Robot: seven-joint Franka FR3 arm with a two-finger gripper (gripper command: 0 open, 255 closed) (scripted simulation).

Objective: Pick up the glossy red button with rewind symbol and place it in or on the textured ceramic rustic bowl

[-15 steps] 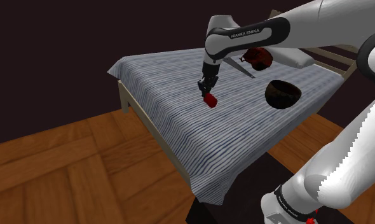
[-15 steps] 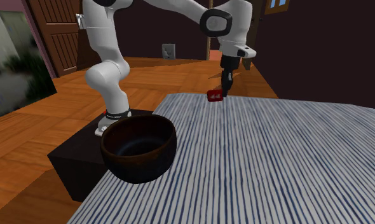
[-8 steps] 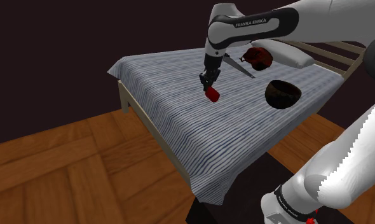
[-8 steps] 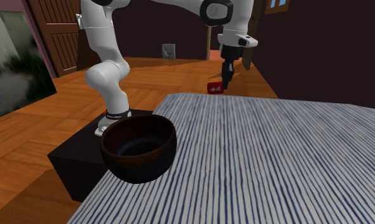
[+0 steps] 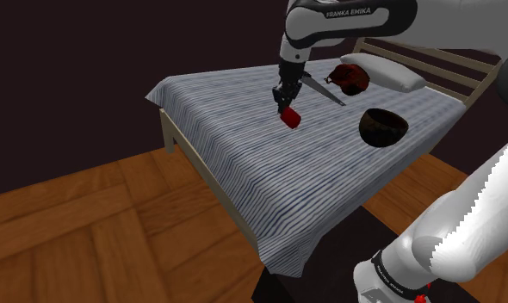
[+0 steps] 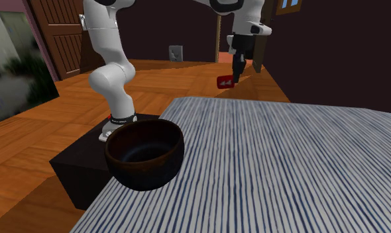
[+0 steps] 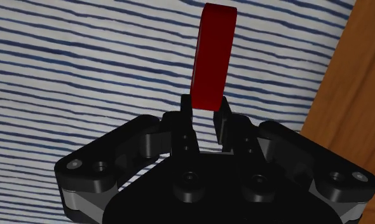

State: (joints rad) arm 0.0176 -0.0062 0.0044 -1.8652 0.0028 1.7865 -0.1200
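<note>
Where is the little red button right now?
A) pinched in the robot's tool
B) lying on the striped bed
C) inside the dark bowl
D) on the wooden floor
A: the tool clasps the red button between its fingers, above the striped bed.

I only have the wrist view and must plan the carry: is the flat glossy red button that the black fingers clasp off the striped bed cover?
Observer: Yes. In the second exterior view the glossy red button hangs from the black gripper, clear above the striped bed cover.
Operator: Where is the bowl?
Observer: The dark brown round bowl rests on the cover, toward the shoulder view's right of the gripper.
Operator: Anything near that path?
Observer: A thin grey pointed thing lies on the cover just to the shoulder view's right of the gripper.
</note>
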